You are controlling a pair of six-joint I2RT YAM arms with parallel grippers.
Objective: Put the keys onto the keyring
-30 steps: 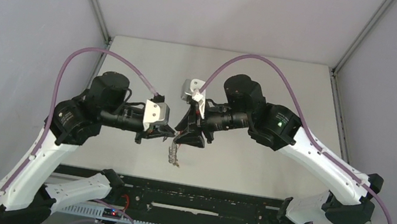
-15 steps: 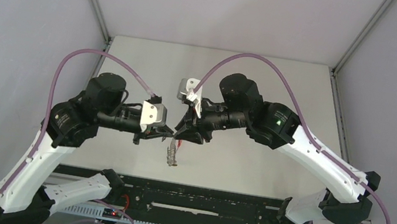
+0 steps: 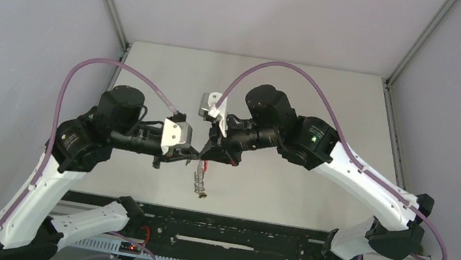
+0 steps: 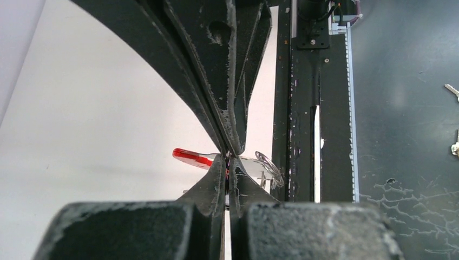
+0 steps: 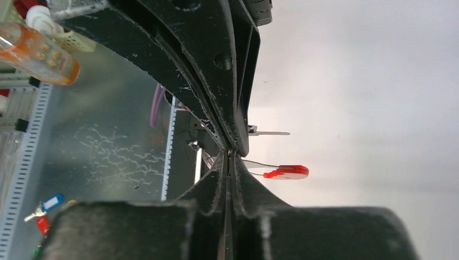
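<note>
pale grey table [image 3: 315,191], black slotted rail [image 3: 233,230] along its near edge

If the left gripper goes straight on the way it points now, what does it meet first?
The right gripper, almost at once: it faces the left gripper tip to tip at the keyring.

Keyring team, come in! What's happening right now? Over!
Left gripper pinched shut on keyring. Right gripper pinched on it too. Keyring held above table, wire rings dangling. Nothing in the way.

bright, even light; nearest jaws blurred
</note>
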